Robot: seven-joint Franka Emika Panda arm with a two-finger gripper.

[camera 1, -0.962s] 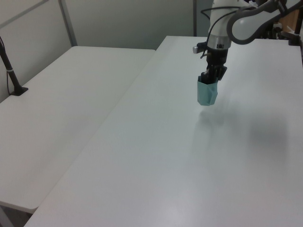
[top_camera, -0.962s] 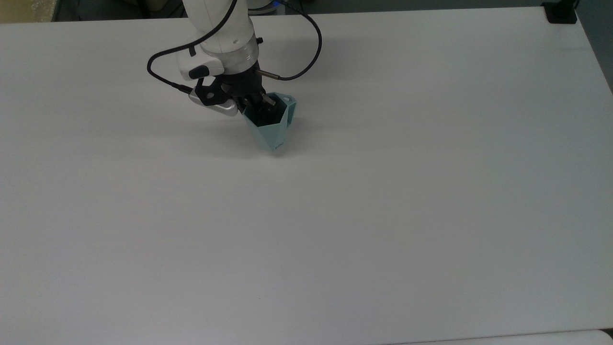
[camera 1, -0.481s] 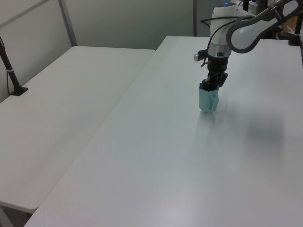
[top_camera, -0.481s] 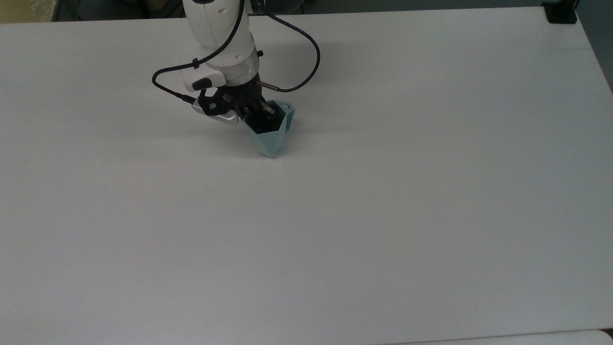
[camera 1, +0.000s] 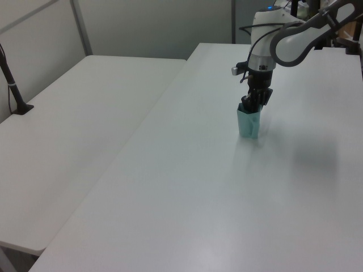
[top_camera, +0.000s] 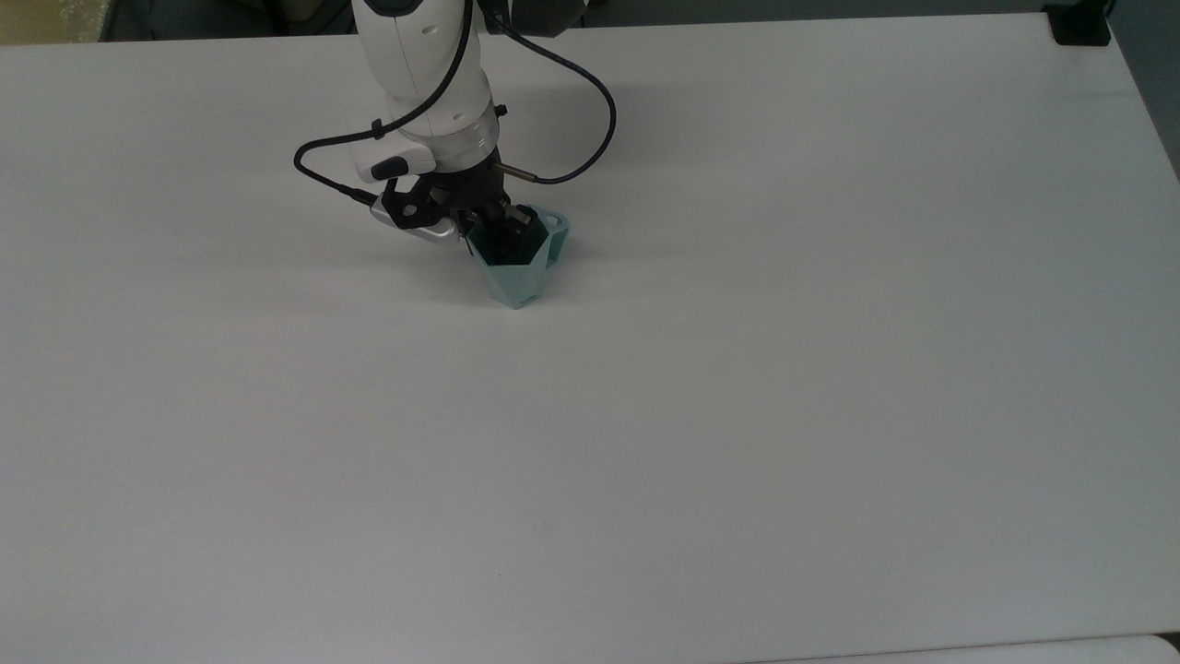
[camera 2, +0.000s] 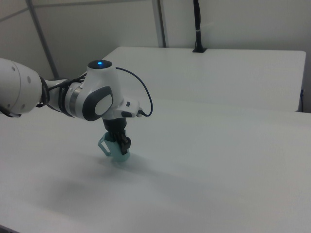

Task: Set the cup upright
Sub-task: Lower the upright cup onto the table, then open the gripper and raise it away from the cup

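Cup position: the cup stands with its narrow base on the white table, mouth up, near the far edge in the top view and toward the top view's left of centre. In the left view the cup reads as upright.
Cup handle: the angular handle points to the top view's right and away from the camera; in the right view it sticks out to the right view's left of the cup.
Gripper relative to cup: the gripper reaches down from above into the cup's mouth. One finger sits outside the cup on the side away from the handle, the dark finger body fills the opening.
Jaw state: the fingers stand narrow, but opening, at the cup's wall away from the handle; the contact itself cannot be made out.
Hidden: the cup's interior and far rim are covered by the gripper in the top view; in the left view the gripper hides the rim; in the right view the gripper overlaps the upper cup.
Cut off: the arm runs out of the top view's upper edge.
Change from earlier: a second ago the cup was tilted, base toward the top view's lower right; half a second ago it leaned less; it is now level on its base.
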